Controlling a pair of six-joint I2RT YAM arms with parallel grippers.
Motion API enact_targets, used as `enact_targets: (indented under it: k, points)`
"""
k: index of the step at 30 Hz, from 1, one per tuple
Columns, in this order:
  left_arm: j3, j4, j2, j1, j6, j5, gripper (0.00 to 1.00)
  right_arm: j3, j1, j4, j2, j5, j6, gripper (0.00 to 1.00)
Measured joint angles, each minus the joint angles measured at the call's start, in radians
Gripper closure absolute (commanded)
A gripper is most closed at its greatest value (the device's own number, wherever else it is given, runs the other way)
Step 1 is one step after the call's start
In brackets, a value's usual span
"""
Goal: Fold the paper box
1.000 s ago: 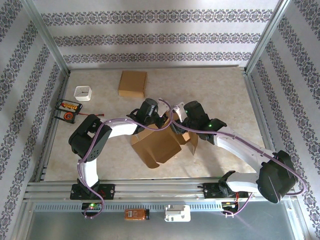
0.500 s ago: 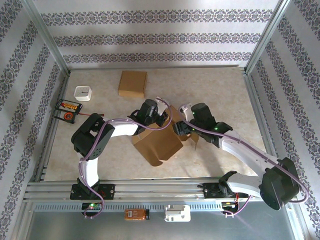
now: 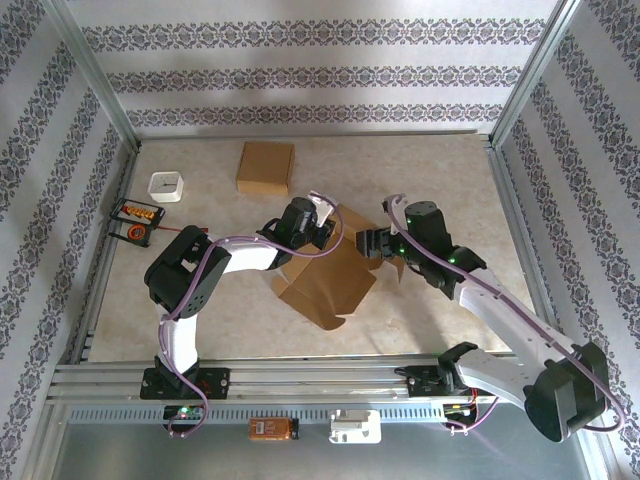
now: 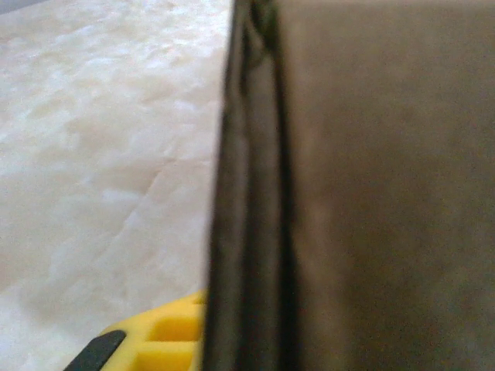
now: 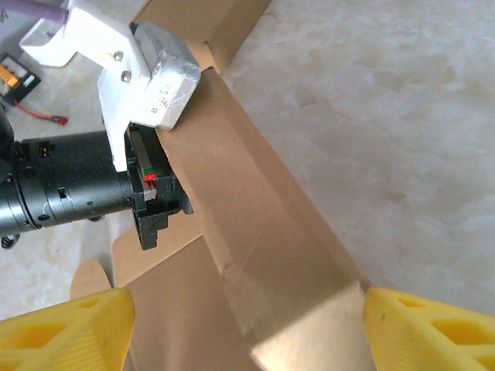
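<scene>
Top external view, from the left: a black-and-orange device [image 3: 135, 220] lies at the left edge of the worktop [image 3: 440, 170]. A small white square tub [image 3: 166, 186] sits just beyond it, and a closed brown cardboard box [image 3: 266, 166] lies toward the far side. Near the middle is the paper box [image 3: 325, 285], half-formed with loose flaps, between the two arms. The left tool [image 3: 320, 234] meets its far-left wall, and the right tool [image 3: 372, 243] hangs at its far-right corner.

Left wrist view adds a blurred cardboard edge running top to bottom, with one yellow finger [image 4: 166, 340] just left of it. The other finger is hidden behind the panel, so I cannot tell whether that tool clamps the wall.

Right wrist view shows what the overhead hides. The right tool's yellow fingertips are spread wide open over a box wall, and the left tool's black body is against that wall.
</scene>
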Motion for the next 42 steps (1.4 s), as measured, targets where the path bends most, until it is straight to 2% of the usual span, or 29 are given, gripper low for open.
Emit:
enact_targets:
  k: [3, 8, 10, 11, 15, 20, 25, 27, 32, 34, 38, 42]
  points:
    - [0.0, 0.001, 0.002, 0.0, -0.025, -0.032, 0.81, 0.018, -0.009, -0.032, -0.034, 0.02, 0.036, 0.22]
    - [0.01, 0.026, 0.021, 0.0, -0.05, -0.051, 0.66, 0.031, -0.039, -0.048, -0.095, 0.022, 0.1, 0.21]
    - [0.02, 0.033, 0.032, 0.0, -0.058, -0.055, 0.65, 0.031, -0.042, -0.05, -0.108, 0.021, 0.122, 0.21]
    - [0.025, 0.035, 0.036, 0.0, -0.06, -0.055, 0.67, 0.031, -0.045, -0.051, -0.11, 0.017, 0.129, 0.2]
    - [0.029, 0.037, 0.04, 0.0, -0.072, -0.054, 0.94, 0.031, -0.045, -0.062, -0.111, 0.005, 0.154, 0.2]
    - [0.019, 0.023, 0.023, -0.005, -0.078, -0.078, 0.99, 0.041, -0.045, -0.071, -0.111, -0.009, 0.167, 0.15]
    - [-0.074, -0.089, -0.095, -0.005, -0.127, -0.217, 0.99, 0.058, -0.042, -0.074, -0.106, -0.028, 0.186, 0.08]
    - [-0.133, -0.117, -0.154, -0.006, -0.158, -0.269, 0.92, 0.066, -0.024, -0.074, -0.092, -0.033, 0.195, 0.06]
    - [-0.243, -0.16, -0.256, -0.02, -0.222, -0.339, 0.55, 0.084, 0.017, -0.072, -0.041, -0.045, 0.199, 0.06]
    - [-0.275, -0.175, -0.296, -0.033, -0.239, -0.349, 0.45, 0.087, 0.021, -0.073, -0.026, -0.047, 0.199, 0.06]
    - [-0.33, -0.216, -0.381, -0.061, -0.26, -0.351, 0.36, 0.097, 0.021, -0.069, -0.006, -0.047, 0.198, 0.06]
    - [-0.364, -0.264, -0.495, -0.071, -0.277, -0.348, 0.34, 0.098, 0.023, -0.062, -0.002, -0.047, 0.2, 0.06]
